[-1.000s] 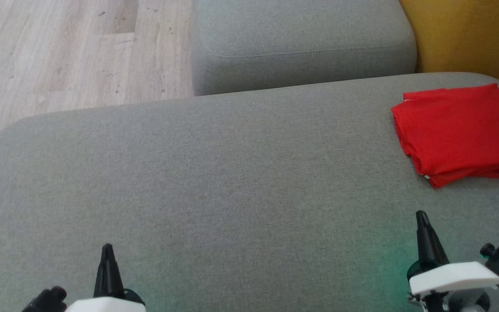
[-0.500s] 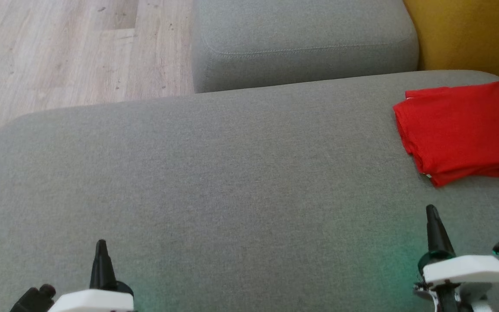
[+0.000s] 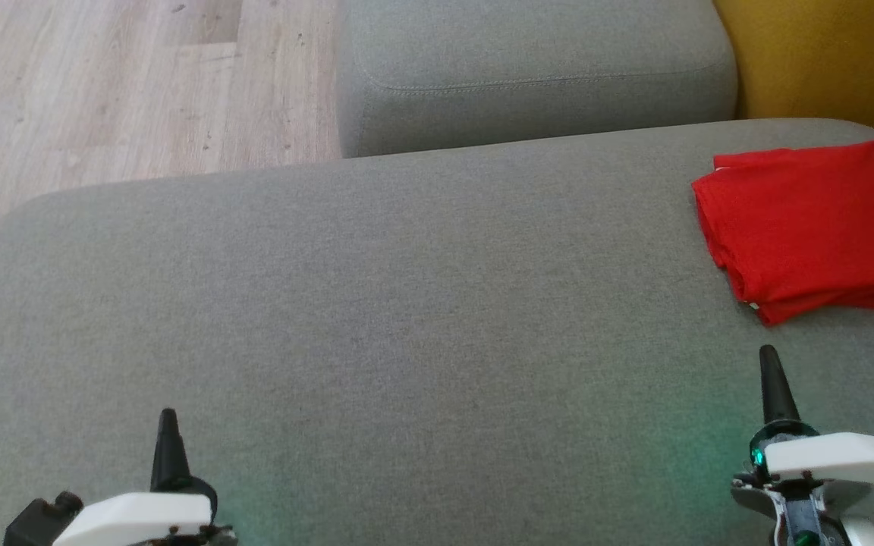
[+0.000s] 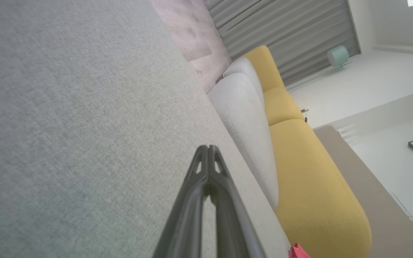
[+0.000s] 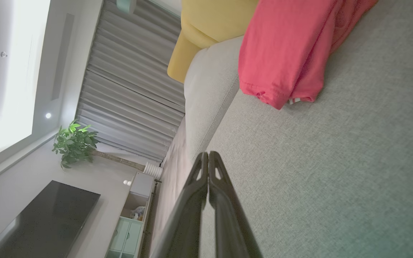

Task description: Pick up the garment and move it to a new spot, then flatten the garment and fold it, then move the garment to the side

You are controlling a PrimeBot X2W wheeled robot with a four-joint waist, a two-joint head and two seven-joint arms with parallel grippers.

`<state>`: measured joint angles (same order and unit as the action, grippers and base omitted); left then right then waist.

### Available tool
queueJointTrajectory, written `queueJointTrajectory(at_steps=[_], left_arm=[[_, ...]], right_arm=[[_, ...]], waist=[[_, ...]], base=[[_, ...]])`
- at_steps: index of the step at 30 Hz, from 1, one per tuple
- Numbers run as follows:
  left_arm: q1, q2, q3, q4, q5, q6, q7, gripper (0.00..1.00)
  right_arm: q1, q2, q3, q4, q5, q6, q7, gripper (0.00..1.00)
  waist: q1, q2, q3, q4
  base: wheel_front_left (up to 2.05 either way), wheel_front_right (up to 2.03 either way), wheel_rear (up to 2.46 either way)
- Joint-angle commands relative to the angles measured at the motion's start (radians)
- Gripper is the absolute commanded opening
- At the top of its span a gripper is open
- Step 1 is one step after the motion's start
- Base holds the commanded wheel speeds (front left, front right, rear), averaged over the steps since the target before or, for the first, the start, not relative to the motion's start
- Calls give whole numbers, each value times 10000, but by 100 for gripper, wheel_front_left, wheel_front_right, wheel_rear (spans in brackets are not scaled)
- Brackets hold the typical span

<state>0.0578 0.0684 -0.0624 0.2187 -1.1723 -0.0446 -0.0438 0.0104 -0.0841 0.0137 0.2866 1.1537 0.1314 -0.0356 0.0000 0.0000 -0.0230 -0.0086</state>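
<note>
The garment (image 3: 812, 224) is a red cloth, folded into a neat stack, lying at the far right of the grey cushion (image 3: 376, 303). In the right wrist view the garment (image 5: 285, 50) sits ahead of my fingers with its folded edge facing them. My right gripper (image 3: 768, 356) hovers just short of it, shut and empty, fingertips touching (image 5: 209, 154). My left gripper (image 3: 168, 417) is at the lower left over bare cushion, shut with nothing in it (image 4: 208, 148). A sliver of the red garment (image 4: 298, 251) shows at the bottom of the left wrist view.
A second grey cushion (image 3: 528, 68) lies beyond the main one. Yellow upholstery (image 3: 824, 61) rises at the back right, close behind the garment. Pale wooden floor (image 3: 118, 83) lies past the cushion's far left edge. A plant (image 5: 74, 143) and a dark screen (image 5: 45, 218) stand further off.
Both grippers have drifted a little: the left one leftward, the right one rightward and up towards the garment. The view has shifted slightly. The garment lies as before.
</note>
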Motion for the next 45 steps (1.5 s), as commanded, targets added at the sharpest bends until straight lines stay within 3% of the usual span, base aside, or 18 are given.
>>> queueJointTrajectory(at_steps=[1,40,45], left_arm=[[-616,152,349,-244,-316,-104,69,0],[-1604,121,1325,235,-4631,-847,1213,0],[-1625,105,1365,245,-4695,-861,1252,0]], right_arm=[[-559,-48,21,-380,348,-5,84,0],[-1143,105,-938,-436,4732,-7,1210,0],[-1156,120,-973,-436,4800,-7,1246,0]], waist=[[0,0,11,4],[0,0,257,85],[0,0,262,86]], base=[[0,0,0],[0,0,0],[0,0,0]])
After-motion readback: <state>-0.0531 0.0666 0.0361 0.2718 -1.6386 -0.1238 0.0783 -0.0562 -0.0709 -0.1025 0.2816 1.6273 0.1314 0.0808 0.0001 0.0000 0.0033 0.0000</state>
